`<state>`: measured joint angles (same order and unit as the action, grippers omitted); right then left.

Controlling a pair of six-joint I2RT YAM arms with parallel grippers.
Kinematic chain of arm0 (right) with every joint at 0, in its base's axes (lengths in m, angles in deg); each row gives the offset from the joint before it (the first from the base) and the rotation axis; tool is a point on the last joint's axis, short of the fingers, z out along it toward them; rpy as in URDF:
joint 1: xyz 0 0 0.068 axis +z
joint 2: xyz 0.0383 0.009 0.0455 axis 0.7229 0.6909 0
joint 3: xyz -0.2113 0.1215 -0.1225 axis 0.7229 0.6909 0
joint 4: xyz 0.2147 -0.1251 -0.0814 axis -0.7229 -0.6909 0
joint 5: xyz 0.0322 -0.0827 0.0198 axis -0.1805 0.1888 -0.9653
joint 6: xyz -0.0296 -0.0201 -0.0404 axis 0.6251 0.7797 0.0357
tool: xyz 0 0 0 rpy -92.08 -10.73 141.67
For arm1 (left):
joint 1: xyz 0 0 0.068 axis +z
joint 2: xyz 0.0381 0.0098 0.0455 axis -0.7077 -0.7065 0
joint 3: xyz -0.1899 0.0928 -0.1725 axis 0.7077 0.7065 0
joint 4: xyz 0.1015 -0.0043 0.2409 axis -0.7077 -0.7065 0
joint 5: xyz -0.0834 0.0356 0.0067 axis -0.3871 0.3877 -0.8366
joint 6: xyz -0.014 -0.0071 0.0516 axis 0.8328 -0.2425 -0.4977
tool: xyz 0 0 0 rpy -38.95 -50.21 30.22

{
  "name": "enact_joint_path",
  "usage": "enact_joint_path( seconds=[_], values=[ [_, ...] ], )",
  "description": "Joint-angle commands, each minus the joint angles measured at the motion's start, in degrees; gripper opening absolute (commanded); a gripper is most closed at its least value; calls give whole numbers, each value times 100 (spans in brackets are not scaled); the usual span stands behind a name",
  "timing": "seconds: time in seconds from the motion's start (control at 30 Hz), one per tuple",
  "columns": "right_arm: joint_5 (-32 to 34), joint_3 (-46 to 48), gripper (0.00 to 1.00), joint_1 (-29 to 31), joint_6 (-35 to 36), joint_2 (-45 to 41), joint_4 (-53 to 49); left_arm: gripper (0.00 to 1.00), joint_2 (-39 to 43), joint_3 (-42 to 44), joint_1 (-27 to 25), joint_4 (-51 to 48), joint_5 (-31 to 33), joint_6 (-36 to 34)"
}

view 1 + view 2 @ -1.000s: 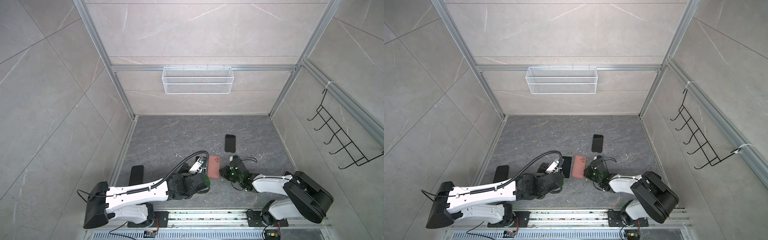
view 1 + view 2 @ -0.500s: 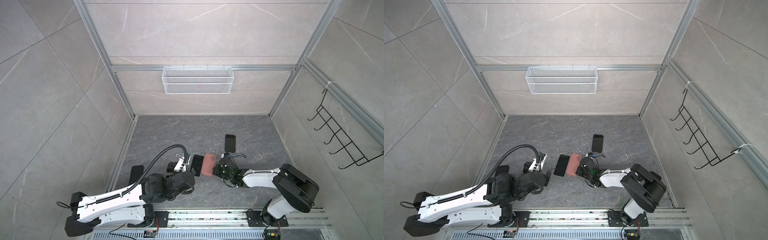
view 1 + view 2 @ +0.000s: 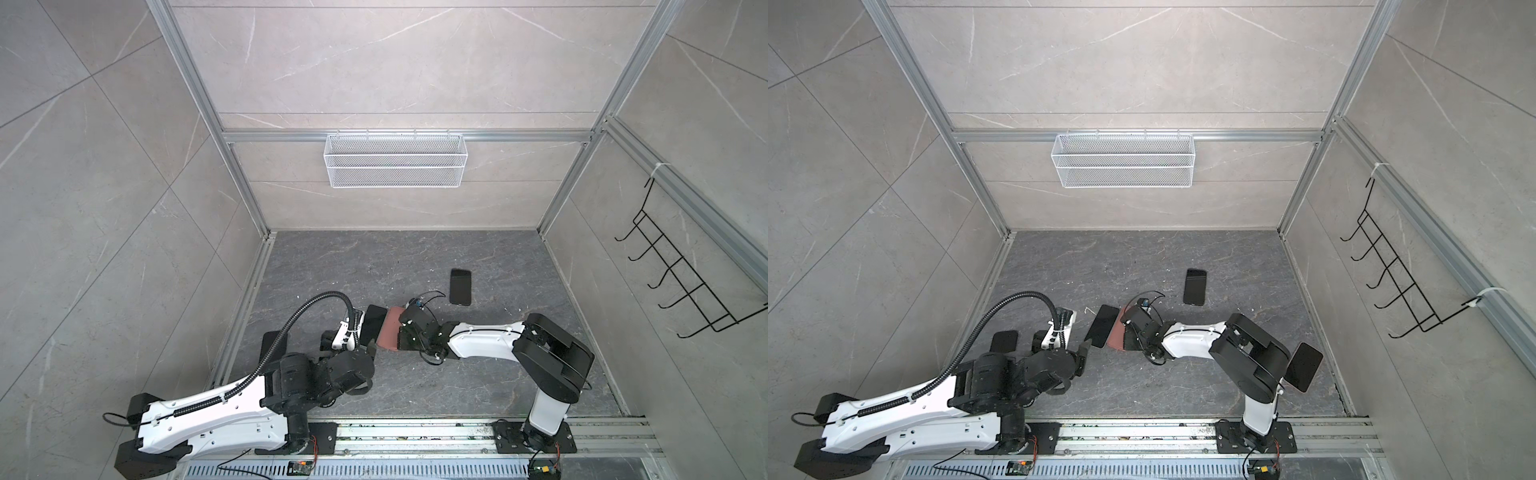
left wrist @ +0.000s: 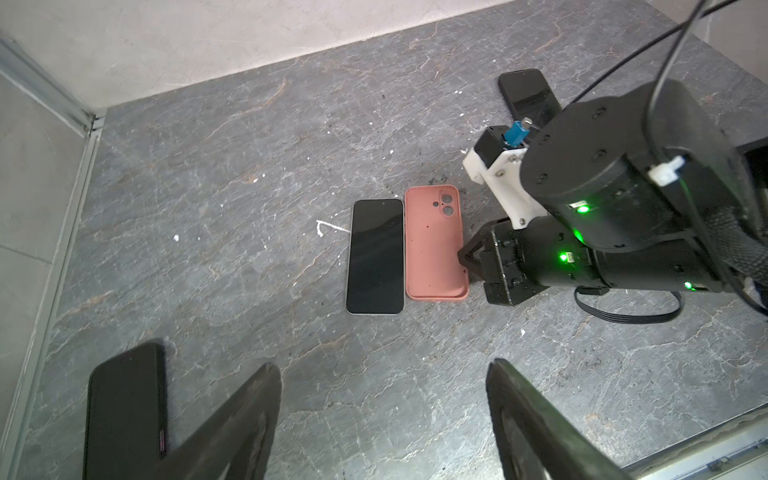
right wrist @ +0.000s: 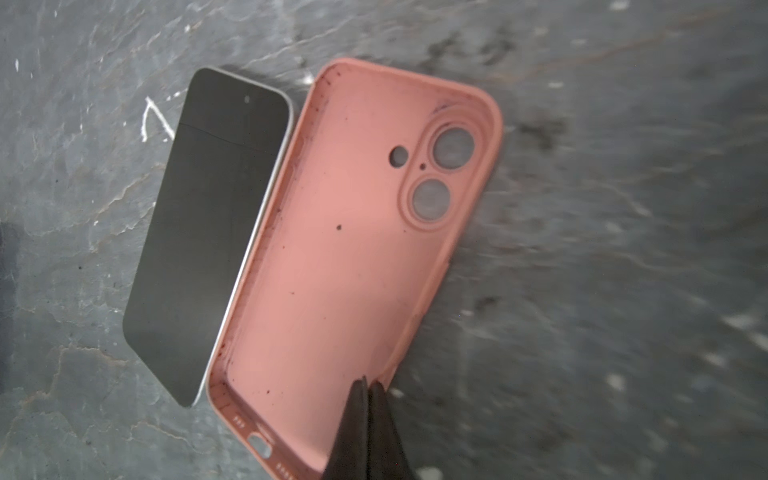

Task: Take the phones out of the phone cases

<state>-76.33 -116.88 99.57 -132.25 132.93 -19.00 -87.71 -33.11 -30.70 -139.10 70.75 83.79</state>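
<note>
White-and-black left arm (image 3: pixel 216 411) lies low at lower left, black left gripper (image 4: pixel 382 365) spread wide; right arm (image 3: pixel 482 340) stretches leftward, right gripper (image 5: pixel 368 384) pinched closed.

On the floor (image 3: pixel 415 257), the phone (image 4: pixel 376 255) lies flat just left of the phone case (image 4: pixel 434 249), long edges side by side and seemingly touching. The phone is outside the case, which lies hollow side up. The right gripper (image 5: pixel 368 382) sits at the case's right edge, toward its near end. The left gripper (image 4: pixel 382 365) is before the phone's near end, apart from it. A second phone (image 3: pixel 460 286) lies behind and to the right, and a third phone (image 3: pixel 1005 340) well left, near the left wall. A wire basket (image 3: pixel 395 166) hangs on the back wall and a hook rack (image 3: pixel 685 286) on the right wall.
</note>
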Motion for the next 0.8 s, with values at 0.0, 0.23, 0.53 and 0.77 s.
enact_joint_path(
  seconds=[0.0,0.23,0.53,0.77],
  values=[
    [59,-647,0,158,420,411,-597,79,231,118,6,-206,186,379],
    [85,-2484,0,433,1140,1503,-1456,79,481,260,12,-478,300,902],
    [-127,-3675,10,578,1707,2217,-1470,79,808,328,7,-751,509,1497],
    [-50,-3102,44,594,1835,1317,-1204,79,868,151,2,-649,507,1380]
  ],
)
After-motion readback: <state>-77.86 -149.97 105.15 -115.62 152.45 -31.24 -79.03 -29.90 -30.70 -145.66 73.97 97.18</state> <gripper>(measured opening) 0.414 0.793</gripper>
